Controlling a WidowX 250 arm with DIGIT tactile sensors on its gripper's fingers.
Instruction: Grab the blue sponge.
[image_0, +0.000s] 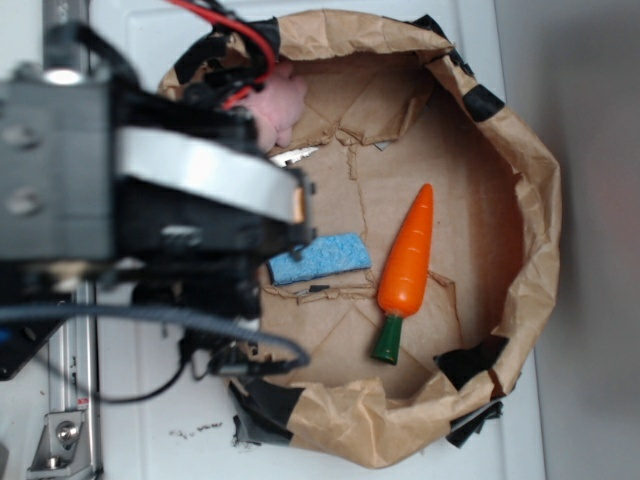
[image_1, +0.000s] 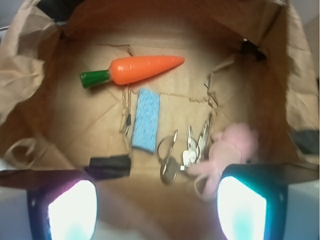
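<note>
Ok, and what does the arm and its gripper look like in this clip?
The arm is boxy black with a silver-grey curved band; red and black cables run along its top, and a dark cable loops below. In the wrist view the gripper has two dark fingers with pale, glowing pads.

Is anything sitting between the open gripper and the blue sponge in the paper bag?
Nothing visible blocks it. In the wrist view the gripper has its jaws open, and the blue sponge lies flat ahead on bare bag floor. The keys lie beside it, apart; the carrot lies beyond it.
</note>
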